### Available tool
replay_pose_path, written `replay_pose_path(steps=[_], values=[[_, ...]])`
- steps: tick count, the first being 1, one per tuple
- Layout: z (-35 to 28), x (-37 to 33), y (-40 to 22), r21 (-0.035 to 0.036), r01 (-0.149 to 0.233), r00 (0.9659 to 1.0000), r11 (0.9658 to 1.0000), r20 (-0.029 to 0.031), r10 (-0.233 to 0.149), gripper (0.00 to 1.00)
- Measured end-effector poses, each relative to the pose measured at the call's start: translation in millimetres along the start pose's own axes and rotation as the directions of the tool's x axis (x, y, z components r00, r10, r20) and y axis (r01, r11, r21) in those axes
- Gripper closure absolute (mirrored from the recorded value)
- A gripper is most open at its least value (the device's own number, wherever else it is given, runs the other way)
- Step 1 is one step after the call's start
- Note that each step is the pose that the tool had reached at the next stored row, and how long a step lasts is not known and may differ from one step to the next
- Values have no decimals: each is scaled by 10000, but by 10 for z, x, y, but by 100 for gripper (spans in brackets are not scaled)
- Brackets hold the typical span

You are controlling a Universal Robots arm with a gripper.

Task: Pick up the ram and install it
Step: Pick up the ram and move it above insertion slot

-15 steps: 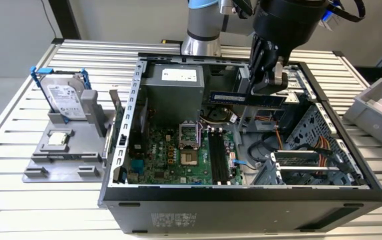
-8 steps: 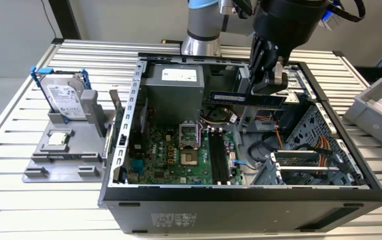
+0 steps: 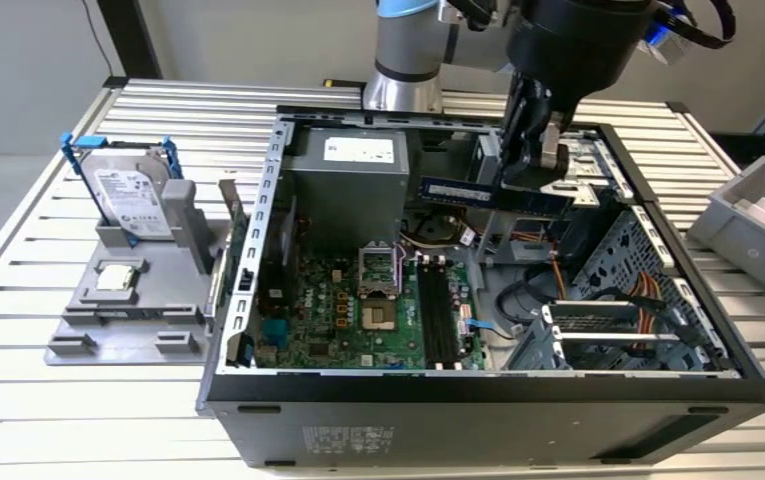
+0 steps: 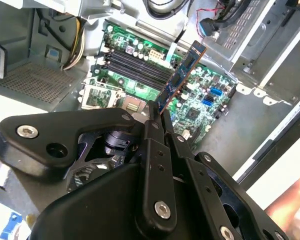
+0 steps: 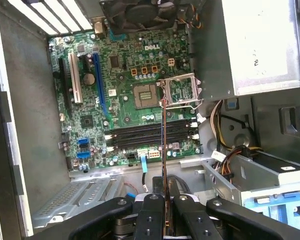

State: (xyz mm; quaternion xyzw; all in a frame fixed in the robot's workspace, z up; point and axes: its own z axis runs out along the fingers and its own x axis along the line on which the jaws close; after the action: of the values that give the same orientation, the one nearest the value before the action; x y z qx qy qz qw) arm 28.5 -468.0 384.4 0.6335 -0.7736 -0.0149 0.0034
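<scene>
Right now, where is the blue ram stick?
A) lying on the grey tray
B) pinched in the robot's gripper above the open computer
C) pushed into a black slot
B: the gripper is shut on the ram, holding it in the air over the empty long black slots.

Look: the ram (image 3: 460, 190) was a thin, flat, narrow blue circuit-board stick.
Hold: it was pinched at one end by the gripper (image 3: 540, 188), touching nothing else.
Pose: it stood on edge with its long side level, its free end pointing to the exterior view's left. In the first wrist view the ram (image 5: 164, 150) showed as a thin line.
Place: it hung over the open computer case (image 3: 489, 400), above the motherboard (image 5: 120, 100), not seated in the long black slots (image 5: 140, 132).
</scene>
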Motion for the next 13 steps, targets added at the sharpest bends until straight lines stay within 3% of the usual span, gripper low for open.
replay_pose_path(steps=[4, 13], values=[[1, 0, 0, 6, -478, 9989, 9989, 14, 478, 100], [0, 0, 0, 7, -525, 9986, 9986, 15, 525, 100]])
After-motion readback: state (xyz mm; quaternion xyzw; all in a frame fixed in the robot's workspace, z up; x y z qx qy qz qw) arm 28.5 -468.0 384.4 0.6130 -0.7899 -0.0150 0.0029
